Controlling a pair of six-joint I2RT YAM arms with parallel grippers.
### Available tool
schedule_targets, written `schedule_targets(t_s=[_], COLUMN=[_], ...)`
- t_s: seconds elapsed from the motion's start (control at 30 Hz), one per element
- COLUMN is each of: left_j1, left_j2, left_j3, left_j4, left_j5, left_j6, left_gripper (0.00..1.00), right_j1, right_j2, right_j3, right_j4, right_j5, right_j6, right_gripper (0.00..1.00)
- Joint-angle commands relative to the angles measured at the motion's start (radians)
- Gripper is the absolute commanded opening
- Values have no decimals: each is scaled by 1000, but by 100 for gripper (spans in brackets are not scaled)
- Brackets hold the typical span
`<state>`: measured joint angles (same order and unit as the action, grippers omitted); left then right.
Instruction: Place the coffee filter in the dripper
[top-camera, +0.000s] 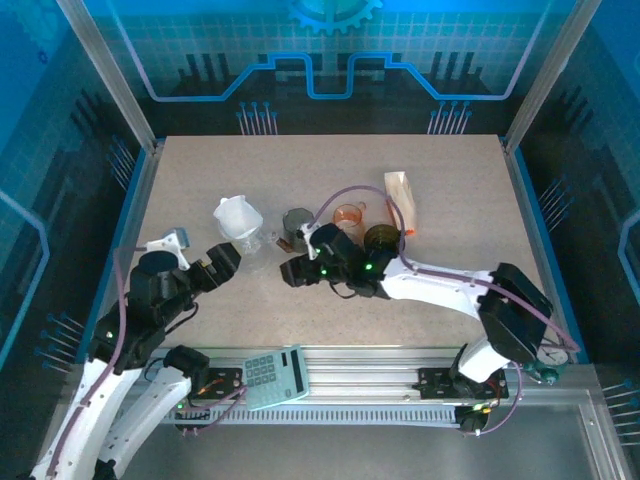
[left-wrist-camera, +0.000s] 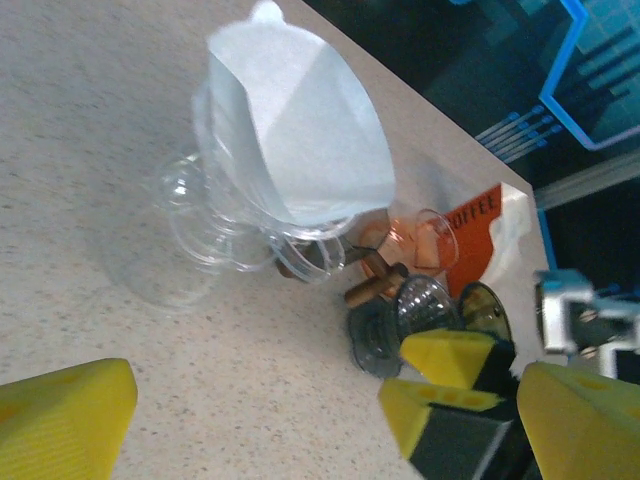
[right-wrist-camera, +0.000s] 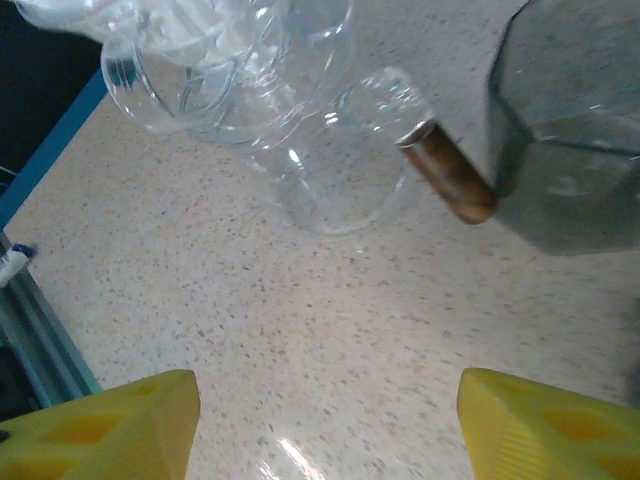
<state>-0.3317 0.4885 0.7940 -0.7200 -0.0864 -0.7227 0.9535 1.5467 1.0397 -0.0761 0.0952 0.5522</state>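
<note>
I see filter (left-wrist-camera: 300, 130) seated in dripper (left-wrist-camera: 222, 205); left claw (left-wrist-camera: 320, 435) and right claw (right-wrist-camera: 330, 430) both spread wide, holding nothing

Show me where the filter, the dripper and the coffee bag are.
filter (left-wrist-camera: 300, 130), left wrist view, middle of the white paper cone.
dripper (left-wrist-camera: 222, 228), left wrist view, clear base below the filter.
coffee bag (left-wrist-camera: 478, 225), left wrist view, orange panel with the lettering.

Speckled beige table (top-camera: 450, 170), clear glass dripper (left-wrist-camera: 200, 215) standing on it, grey cup (top-camera: 297, 222), orange glass (top-camera: 349, 214), coffee bag (top-camera: 400, 198) lying flat
</note>
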Motion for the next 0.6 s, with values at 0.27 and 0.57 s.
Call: schedule_targets(t_s=[0.27, 0.57], left_j1=[5, 5], left_j2=[109, 108], left_j3=[-88, -117], left_j4=[144, 145], left_j5=[260, 266], left_j6=[29, 28], left_gripper=[91, 91], right_j1=[-186, -194], right_j2=[54, 227], right_j3=[207, 327], right_j4=[-441, -524], right_j5=[-2, -11], right_j6=[-187, -278], right_gripper=[63, 61])
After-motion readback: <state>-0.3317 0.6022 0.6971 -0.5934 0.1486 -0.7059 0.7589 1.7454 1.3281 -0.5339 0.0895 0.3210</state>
